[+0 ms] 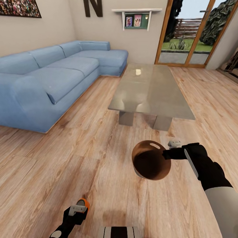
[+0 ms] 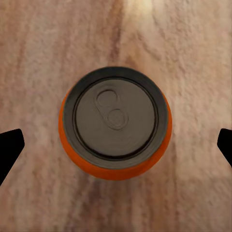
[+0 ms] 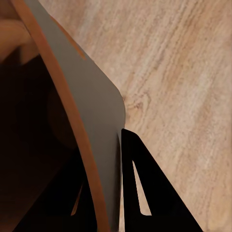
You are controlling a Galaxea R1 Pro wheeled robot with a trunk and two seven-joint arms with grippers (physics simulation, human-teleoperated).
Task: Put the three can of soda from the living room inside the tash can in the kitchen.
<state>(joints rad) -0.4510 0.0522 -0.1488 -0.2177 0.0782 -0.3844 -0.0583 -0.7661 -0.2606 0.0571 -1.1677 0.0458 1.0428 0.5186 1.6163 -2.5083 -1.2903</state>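
While a dark "N" [image 1: 92, 8] hangs upper centre, the right pincer [image 1: 168, 152] pinches the grey, tan-lined tapered bin's rim [image 1: 150, 160] — the left pincer [image 1: 78, 209] spreads wide around an upright orange soda can [image 2: 115, 128].

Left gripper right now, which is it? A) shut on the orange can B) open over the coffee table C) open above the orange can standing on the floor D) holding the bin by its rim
C: in the left wrist view the orange can stands upright on the wood floor with the left gripper fingertips spread well clear on either side.
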